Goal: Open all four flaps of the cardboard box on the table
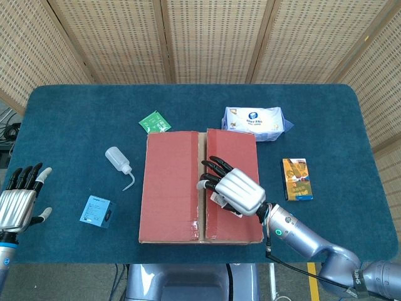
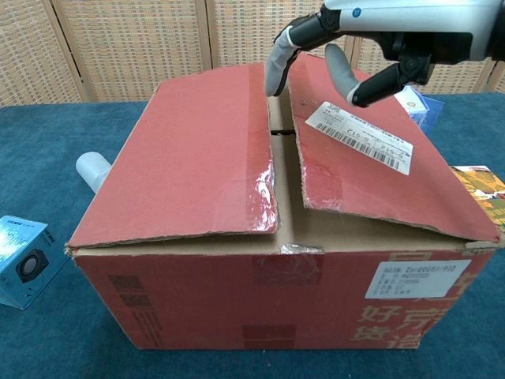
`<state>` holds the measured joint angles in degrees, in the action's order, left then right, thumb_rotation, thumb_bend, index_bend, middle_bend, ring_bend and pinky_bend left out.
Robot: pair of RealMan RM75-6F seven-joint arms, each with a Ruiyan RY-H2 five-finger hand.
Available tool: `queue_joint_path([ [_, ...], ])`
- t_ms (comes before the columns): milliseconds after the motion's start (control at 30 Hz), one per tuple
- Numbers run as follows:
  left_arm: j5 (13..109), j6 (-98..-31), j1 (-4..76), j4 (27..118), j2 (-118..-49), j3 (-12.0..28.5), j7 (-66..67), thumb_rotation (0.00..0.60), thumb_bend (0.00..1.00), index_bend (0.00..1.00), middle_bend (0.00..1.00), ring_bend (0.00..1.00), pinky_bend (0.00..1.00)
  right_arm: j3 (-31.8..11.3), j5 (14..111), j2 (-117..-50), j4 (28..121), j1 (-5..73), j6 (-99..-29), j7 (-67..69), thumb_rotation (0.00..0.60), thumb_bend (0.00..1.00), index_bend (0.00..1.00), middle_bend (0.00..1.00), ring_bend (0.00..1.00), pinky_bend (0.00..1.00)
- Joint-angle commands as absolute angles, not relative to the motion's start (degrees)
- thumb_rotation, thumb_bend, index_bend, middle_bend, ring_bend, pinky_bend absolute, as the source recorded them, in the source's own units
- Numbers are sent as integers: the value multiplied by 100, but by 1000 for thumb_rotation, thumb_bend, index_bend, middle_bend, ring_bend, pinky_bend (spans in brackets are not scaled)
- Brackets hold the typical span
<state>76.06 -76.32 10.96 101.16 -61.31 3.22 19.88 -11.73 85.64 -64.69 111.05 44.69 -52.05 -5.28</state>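
The cardboard box [image 1: 169, 188] stands mid-table, its two red top flaps lying nearly closed with a narrow gap along the middle. In the chest view the left flap [image 2: 189, 150] and the right flap [image 2: 371, 166] both sit slightly raised. My right hand [image 1: 232, 188] hovers over the right flap's inner edge, fingers spread and pointing at the gap, holding nothing. Seen from the chest, the right hand [image 2: 347, 51] hangs above the seam and one fingertip [image 2: 276, 79] is just over the gap. Far to the left, off the box, my left hand [image 1: 17, 200] is open.
A white squeeze bottle [image 1: 119, 164] and a small blue box [image 1: 97, 211] lie left of the cardboard box. A green packet [image 1: 154, 121] and a tissue pack [image 1: 254, 122] lie behind it. An orange carton [image 1: 297, 179] lies to the right.
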Motion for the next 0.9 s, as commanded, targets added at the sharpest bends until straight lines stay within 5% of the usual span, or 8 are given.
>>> queue_joint_path([
  [33, 7584, -7602, 1097, 10124, -6118, 312, 1929, 600, 263, 73, 25, 6, 0, -1157, 8454, -6543, 11057, 4545, -5123, -748, 600, 1000, 303, 295, 21, 0],
  [433, 7582, -7584, 1107, 10088, -6084, 296, 1794, 600, 263, 73, 25, 6, 0, -1094, 8193, -6645, 10970, 4599, -5127, -1135, 600, 1000, 305, 302, 21, 0],
  [900, 7576, -7556, 1115, 10068, -6054, 282, 1653, 600, 263, 73, 25, 6, 0, -1069, 8276, -6547, 10943, 4582, -5282, -1171, 600, 1000, 423, 475, 108, 0],
])
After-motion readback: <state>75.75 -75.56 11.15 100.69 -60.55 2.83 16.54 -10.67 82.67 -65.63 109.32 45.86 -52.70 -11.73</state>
